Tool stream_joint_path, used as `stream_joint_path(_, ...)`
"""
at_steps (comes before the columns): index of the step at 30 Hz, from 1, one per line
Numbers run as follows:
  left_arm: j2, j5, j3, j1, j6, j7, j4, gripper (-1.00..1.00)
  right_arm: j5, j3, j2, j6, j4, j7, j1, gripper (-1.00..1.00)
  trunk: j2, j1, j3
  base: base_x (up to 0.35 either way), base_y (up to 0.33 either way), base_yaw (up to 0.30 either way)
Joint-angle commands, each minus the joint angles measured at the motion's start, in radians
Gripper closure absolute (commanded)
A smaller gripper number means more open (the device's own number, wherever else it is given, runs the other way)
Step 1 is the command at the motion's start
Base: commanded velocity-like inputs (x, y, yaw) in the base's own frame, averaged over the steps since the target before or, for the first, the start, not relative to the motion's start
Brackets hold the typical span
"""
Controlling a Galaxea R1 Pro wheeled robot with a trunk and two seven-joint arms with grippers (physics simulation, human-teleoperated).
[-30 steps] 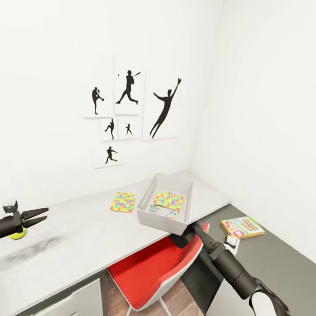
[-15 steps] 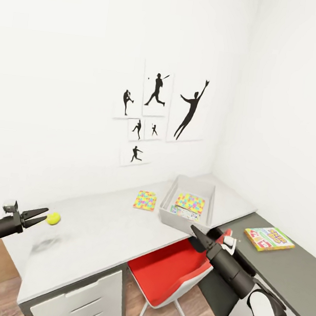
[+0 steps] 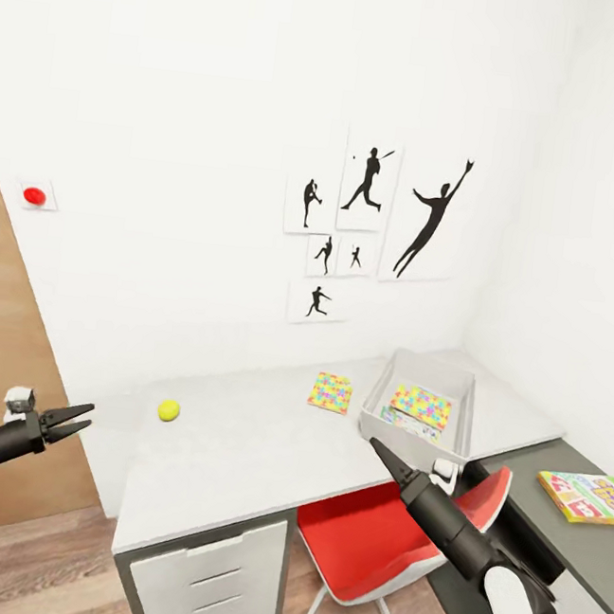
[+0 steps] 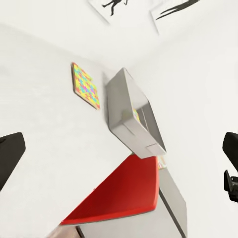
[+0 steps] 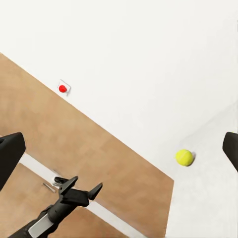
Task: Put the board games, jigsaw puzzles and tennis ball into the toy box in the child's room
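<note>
While my left gripper point(image 3: 83, 417) hangs open and empty off the table point(image 3: 233, 451) | right gripper point(image 3: 379, 449) open, empty | tennis ball point(image 3: 168, 410) on table | one jigsaw puzzle point(image 3: 420, 405) in toy box point(image 3: 379, 399).

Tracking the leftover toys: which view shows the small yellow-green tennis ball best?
The right wrist view: the small yellow-green tennis ball sits unobstructed on the pale desk top. The head view shows it smaller.

6 black silhouette posters point(image 3: 373, 229) hung on the white wall, red chair point(image 3: 385, 545) tucked under the desk edge, white drawer unit point(image 3: 210, 573) seen below, wooden door point(image 3: 4, 368) at the left, red wall button point(image 3: 36, 194) beside it, wood-plank floor point(image 3: 38, 572)
</note>
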Motion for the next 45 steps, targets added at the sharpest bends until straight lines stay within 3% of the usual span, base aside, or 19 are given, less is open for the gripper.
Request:
stream_joint_path(1, -0.001, -0.011, 0.006, -0.002, 0.011, -0.007, 0.0, -1.0, -0.006, -0.001, 0.0, 0.008, -0.001, -0.001, -0.001, -1.0, -0.002, 0.001, -0.003, -0.06, 0.192, 0.288)
stream_joint_path(21, -0.001, -0.011, 0.006, -0.002, 0.011, -0.008, 0.0, -1.0, -0.006, 0.001, 0.0, 0.008, -0.001, -0.002, -0.002, -1.0, -0.002, 0.001, -0.011, -0.009, 0.086, 0.287)
stream_joint_path(32, -0.002, -0.012, 0.005, -0.002, 0.016, 0.033, 0.002, -1.0, -0.006, 0.001, 0.0, 0.0, -0.001, 0.0, -0.001, -1.0, -0.002, 0.001, -0.012, 0.0, 0.006, 0.056)
stream_joint_path(36, -0.002, -0.012, 0.005, -0.002, 0.022, 0.131, 0.002, -1.0, -0.006, 0.002, 0.001, -0.001, -0.001, -0.002, -0.001, -1.0, -0.002, 0.001, -0.012, 0.0, 0.0, 0.001)
stream_joint_path(41, -0.002, -0.011, 0.006, -0.002, 0.024, 0.262, 0.002, -1.0, -0.005, 0.045, 0.018, -0.013, -0.001, -0.038, -0.004, -1.0, -0.002, 0.001, -0.012, 0.0, 0.0, 0.0)
stream_joint_path(45, -0.002, -0.012, 0.007, -0.003, 0.024, 0.363, 0.002, -1.0, -0.005, 0.082, 0.042, -0.017, -0.001, -0.173, -0.017, -1.0, -0.002, 0.001, -0.012, 0.0, 0.0, 0.0)
